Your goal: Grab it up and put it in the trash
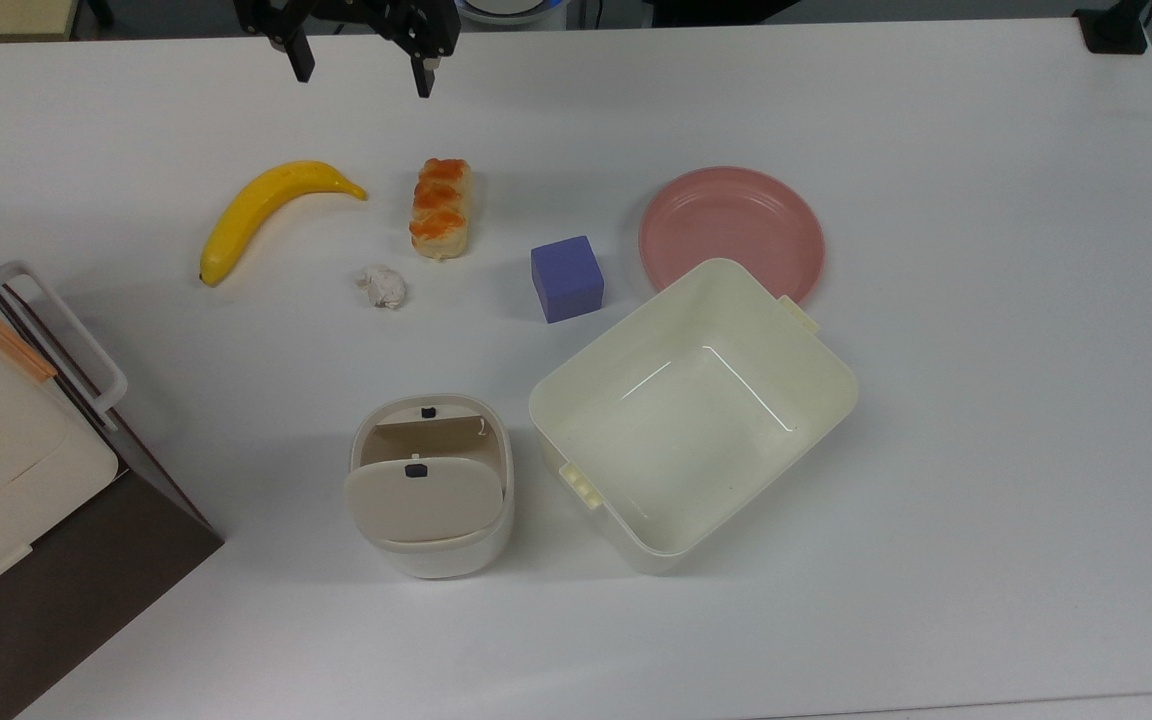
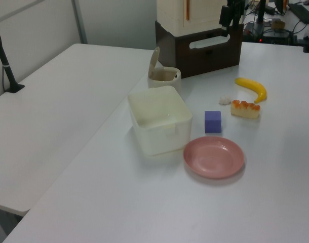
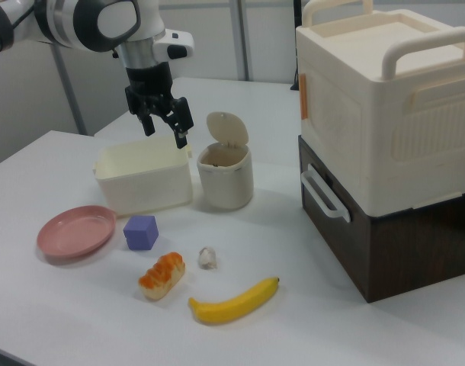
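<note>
The black two-finger gripper (image 1: 363, 72) hangs with its fingers spread wide and empty at the top view's 12 o'clock edge of the smooth white table (image 1: 936, 500). The small crumpled white paper wad (image 1: 382, 287) lies on the table, at 7 o'clock from the glazed, orange-topped bread roll (image 1: 441, 222) and 4 o'clock from the curved yellow banana (image 1: 261, 209). At 6 o'clock from the wad, well apart, stands the rounded cream plastic trash bin (image 1: 433, 487), flap lid tipped up; beside it sit a glossy square cream tub (image 1: 693, 412), a matte purple cube (image 1: 567, 278) and a round pink plate (image 1: 732, 233).

Bright even light, soft shadows
</note>
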`<action>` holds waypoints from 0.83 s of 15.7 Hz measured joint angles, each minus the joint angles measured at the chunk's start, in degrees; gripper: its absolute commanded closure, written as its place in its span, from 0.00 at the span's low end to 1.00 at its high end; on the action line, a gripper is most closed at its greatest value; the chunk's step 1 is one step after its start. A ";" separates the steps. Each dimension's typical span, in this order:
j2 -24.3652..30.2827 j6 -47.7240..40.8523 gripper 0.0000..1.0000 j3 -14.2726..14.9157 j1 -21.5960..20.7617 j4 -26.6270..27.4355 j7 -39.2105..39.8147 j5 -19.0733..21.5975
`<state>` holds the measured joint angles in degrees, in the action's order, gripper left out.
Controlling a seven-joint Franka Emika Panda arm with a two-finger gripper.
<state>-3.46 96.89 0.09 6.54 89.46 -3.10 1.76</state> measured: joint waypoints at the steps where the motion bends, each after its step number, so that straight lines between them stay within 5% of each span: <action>1: 0.01 0.00 0.00 0.01 0.00 0.00 0.16 0.00; 13: 0.01 0.00 0.00 0.01 0.00 0.00 1.27 0.00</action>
<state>-3.45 96.89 0.10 6.54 89.46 -1.83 1.76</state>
